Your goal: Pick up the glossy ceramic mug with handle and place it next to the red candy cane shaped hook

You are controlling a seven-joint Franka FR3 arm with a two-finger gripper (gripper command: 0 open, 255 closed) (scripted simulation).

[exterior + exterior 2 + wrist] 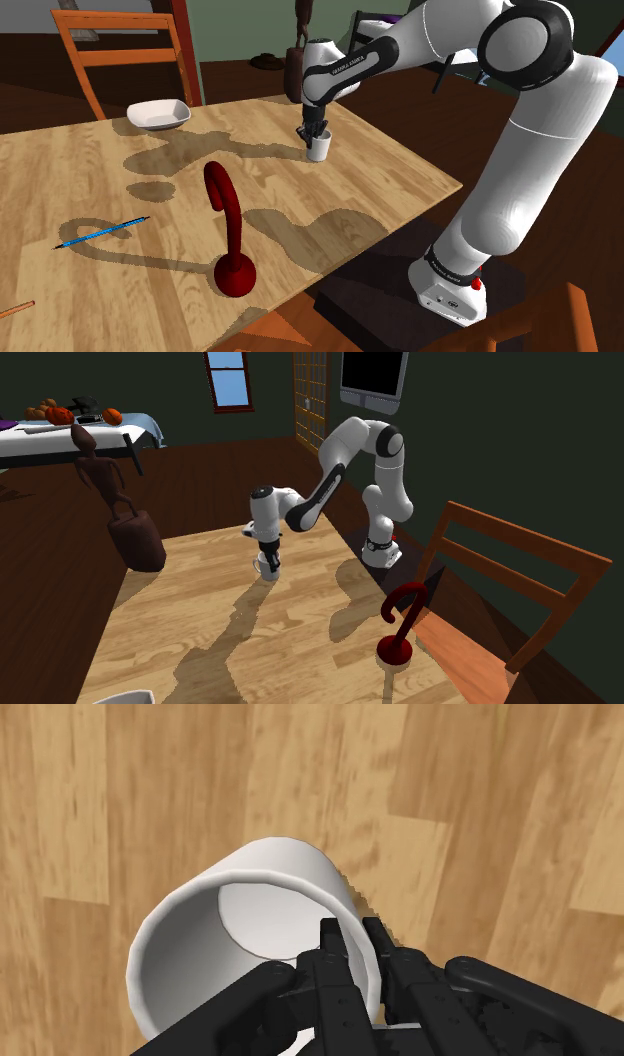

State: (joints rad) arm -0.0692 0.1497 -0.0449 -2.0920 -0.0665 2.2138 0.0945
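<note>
White glazed cylindrical mug (200, 919): upright over the pale wooden table (80, 160), near the table edge on the stand's side. It is well apart from the red candy-cane-shaped hook on its round base (234, 262).

The all-black two-finger gripper (352, 932) comes down on the mug from above. One finger is inside the rim and one outside, and the jaws pinch the mug's wall between them.

Step in hand, as judged: lift and carry.

1. Verify the pinch. A grip on a thin, glossy wall is likely to slip or let the mug swing.
2. Raise the mug straight up and keep it upright until the base is well clear of the table.
3. Travel toward the hook at a height that clears its curved top. The hook is tall and may tip if brushed.
4. Lower the mug just beside the hook's base without touching it. Release only once the mug rests flat.

Limits of observation:

- The mug's handle cannot be made out.
- It cannot be told whether the mug's base rests on the table or is just off it.
- In the wrist view the fingers cover part of the rim, so the depth of the grip is unclear.
</note>
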